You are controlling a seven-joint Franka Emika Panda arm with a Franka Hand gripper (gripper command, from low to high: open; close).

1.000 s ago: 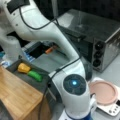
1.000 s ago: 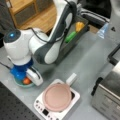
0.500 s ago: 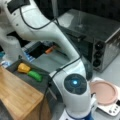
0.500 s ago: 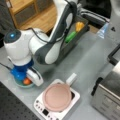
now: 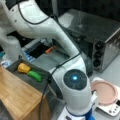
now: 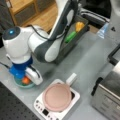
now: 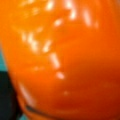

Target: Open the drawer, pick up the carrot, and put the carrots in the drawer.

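Observation:
The drawer [image 5: 23,77] [image 6: 71,47] stands pulled out of the wooden-topped cabinet [image 5: 17,97]. In it lie a yellow toy [image 5: 23,68] [image 6: 79,25] and a green toy vegetable [image 5: 35,75] [image 6: 70,36]. A small orange carrot [image 5: 50,49] shows just past the drawer, below the bent white arm. Glossy orange carrot skin [image 7: 65,57] fills the wrist view, right up against the camera. The gripper's fingers show at the teal bowl in one front view; that spot is out of the picture in the other.
A silver toaster oven [image 5: 100,37] [image 6: 110,95] stands to one side. A pink pan [image 5: 105,92] [image 6: 57,97] rests on a white cooktop by the arm's gripper. A teal bowl [image 6: 18,84] with an orange piece sits at the gripper. A clear bottle [image 6: 102,30] stands past the drawer.

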